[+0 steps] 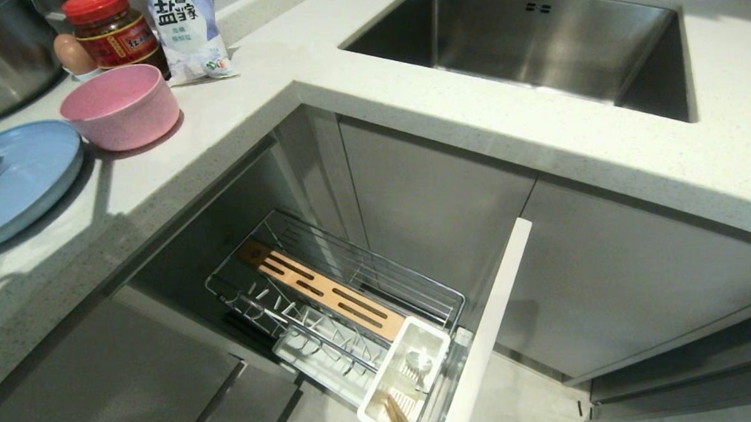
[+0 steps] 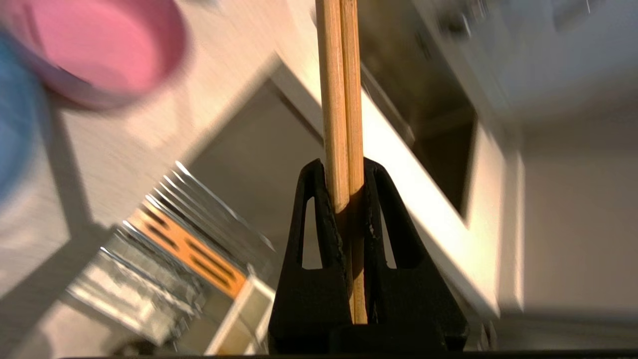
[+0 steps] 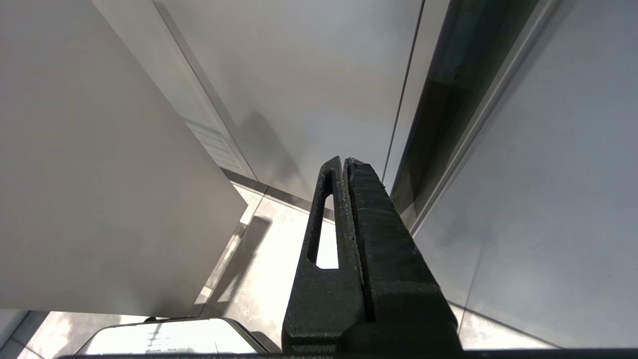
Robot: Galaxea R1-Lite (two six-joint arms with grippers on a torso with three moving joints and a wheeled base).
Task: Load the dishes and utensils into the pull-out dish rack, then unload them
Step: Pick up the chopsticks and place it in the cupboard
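Chopsticks (image 2: 341,99): paired wooden sticks, light, stiff, prone to scissoring; best pinched mid-shaft. Left tool (image 2: 344,174) clamped on both, above the rack (image 1: 328,295). Right tool (image 3: 345,164) closed, empty, parked low by cabinet.

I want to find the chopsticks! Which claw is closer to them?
Left. The left claw is shut right on the chopsticks, holding them above the rack. The right claw is shut and empty, down by the cabinet fronts, away from them.
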